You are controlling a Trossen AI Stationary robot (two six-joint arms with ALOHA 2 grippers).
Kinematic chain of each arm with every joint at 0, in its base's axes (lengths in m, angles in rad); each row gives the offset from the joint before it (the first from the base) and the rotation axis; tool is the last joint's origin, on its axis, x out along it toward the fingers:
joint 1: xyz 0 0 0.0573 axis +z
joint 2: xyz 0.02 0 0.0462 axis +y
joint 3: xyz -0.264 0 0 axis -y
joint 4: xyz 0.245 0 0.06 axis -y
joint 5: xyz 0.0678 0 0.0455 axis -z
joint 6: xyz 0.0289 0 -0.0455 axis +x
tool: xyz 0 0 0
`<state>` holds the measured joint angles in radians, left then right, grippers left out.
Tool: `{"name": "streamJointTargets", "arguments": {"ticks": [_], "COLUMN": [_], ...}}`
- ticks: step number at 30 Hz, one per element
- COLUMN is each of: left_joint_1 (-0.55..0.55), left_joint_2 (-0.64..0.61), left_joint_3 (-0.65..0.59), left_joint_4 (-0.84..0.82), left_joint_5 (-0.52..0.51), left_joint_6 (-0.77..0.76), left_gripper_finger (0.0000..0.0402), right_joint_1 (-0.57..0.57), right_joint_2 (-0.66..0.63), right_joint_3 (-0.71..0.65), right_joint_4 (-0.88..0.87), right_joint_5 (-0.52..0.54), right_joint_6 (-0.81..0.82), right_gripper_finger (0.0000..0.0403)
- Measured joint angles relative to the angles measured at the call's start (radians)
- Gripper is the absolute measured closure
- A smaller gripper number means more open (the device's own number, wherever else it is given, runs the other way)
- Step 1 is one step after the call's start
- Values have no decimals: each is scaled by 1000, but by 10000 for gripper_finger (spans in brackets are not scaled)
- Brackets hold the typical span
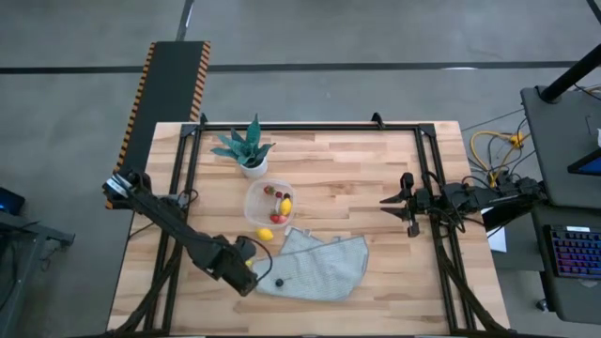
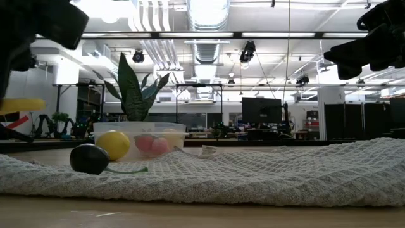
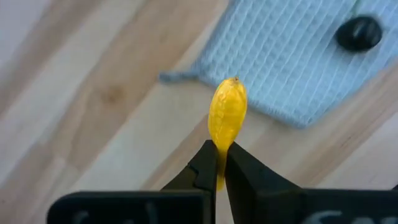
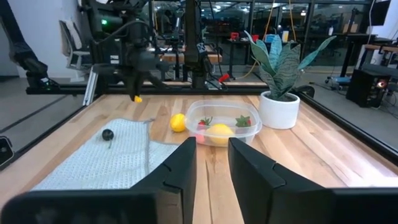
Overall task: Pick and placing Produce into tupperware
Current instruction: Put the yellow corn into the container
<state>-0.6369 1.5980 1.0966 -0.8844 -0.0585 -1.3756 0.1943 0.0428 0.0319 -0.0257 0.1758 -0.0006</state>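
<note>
My left gripper [image 1: 248,275] hangs over the wood by the near left corner of a grey cloth [image 1: 317,266], shut on a yellow produce piece [image 3: 227,111]. The clear round tupperware [image 1: 269,204] stands on the table beyond the cloth, with red and yellow produce inside. A yellow lemon [image 1: 265,234] rests on the wood beside its near wall. A dark berry [image 1: 279,281] lies on the cloth, close to my left gripper. My right gripper [image 4: 212,160] waits open at the table's right edge, with nothing between its fingers. My left gripper pinches one end of the yellow produce piece [image 3: 221,140] between its two fingertips, coming from above and pointing down. The rest of the piece sticks out past the fingertips. It is lifted clear of the table and the cloth.
A spiky green plant in a white pot [image 1: 250,153] stands just beyond the tupperware. A black frame [image 1: 310,127] runs along the table's far and side edges. Bare wood lies between the cloth and the right arm.
</note>
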Motion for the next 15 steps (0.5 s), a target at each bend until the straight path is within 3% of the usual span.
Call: {"name": "streamJointTargets", "arguments": {"ticks": [15], "left_joint_1": [130], "left_joint_2": [-63], "left_joint_3": [11], "left_joint_4": [2], "left_joint_5": [-178], "left_joint_6": [321], "left_gripper_finger": [402], "right_joint_1": [0], "right_joint_2": [0], "right_joint_3": [0], "right_joint_4": [1], "right_joint_5": [0], "right_joint_6": [0], "right_gripper_finger": [314]}}
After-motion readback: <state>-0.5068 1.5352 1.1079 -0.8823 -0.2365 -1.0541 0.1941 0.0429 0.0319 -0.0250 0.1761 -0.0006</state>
